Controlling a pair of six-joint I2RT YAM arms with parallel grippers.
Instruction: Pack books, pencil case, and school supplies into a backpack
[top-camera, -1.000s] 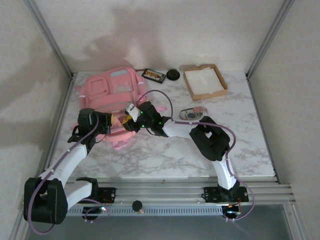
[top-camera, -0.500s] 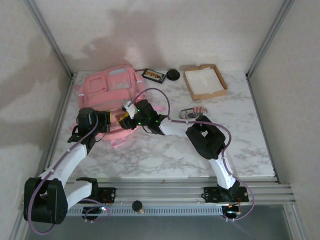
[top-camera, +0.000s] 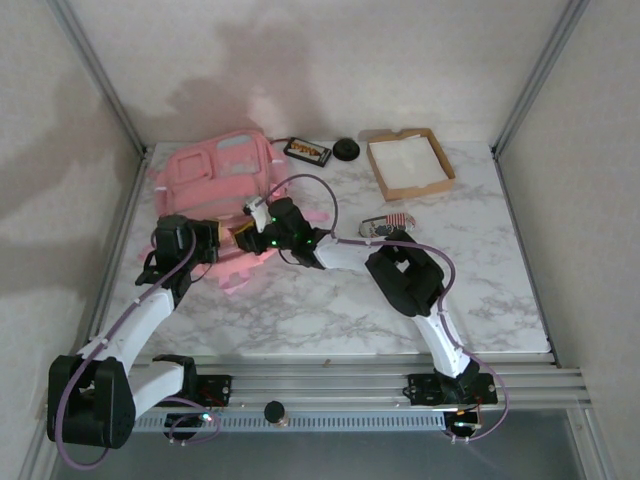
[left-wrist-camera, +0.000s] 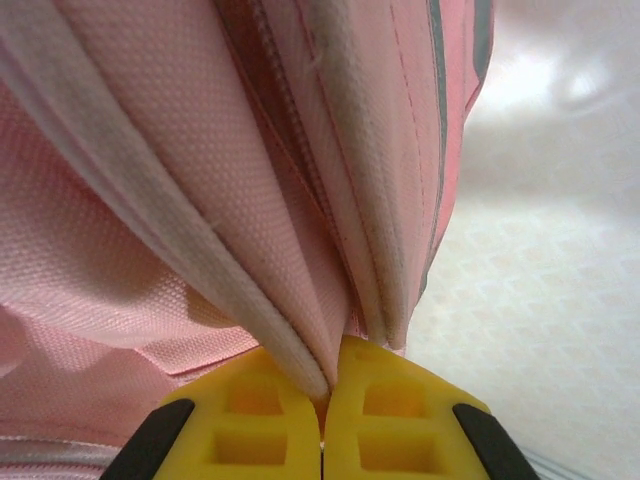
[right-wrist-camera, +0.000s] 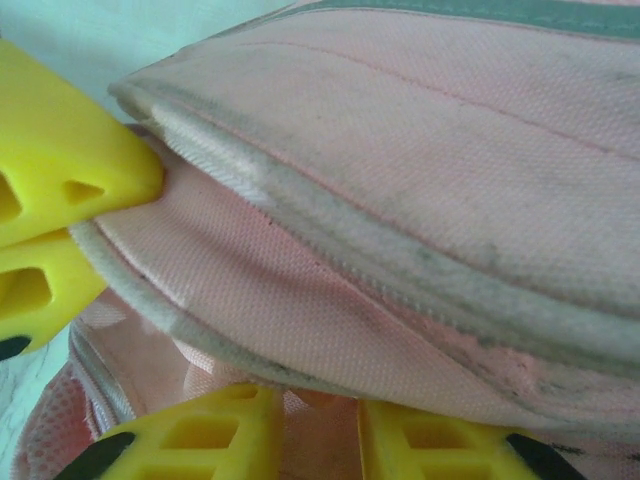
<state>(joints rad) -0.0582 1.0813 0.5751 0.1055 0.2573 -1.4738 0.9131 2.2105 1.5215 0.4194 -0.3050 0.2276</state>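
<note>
Nearest the bases, the left gripper (left-wrist-camera: 322, 400) is pinching shut on a fold of the backpack (left-wrist-camera: 200, 200), its yellow pads meeting on the piped edge by the zip; the right gripper (right-wrist-camera: 320, 430) is reaching in just beside it, jaws standing a narrow way apart with pink cloth lying in the gap, and I cannot tell whether they are biting; the backpack is lying flat at the left of the marble table (top-camera: 480, 280), its near end bunching between the two grippers; the fabric is looking soft and limp, so it is likely sagging and closing its own mouth if lifted by one side alone; the corded seam is offering the firmest hold, being thicker and less slippery than the plain panel, and holds on opposite lips are probably what spreading the opening is calling for; farther back, a striped pouch (top-camera: 385, 226) is lying right of the bag; beyond, the dark book (top-camera: 307, 151) is lying just off the bag's far corner, seemingly thin, stiff and light, best taken by an edge.
</note>
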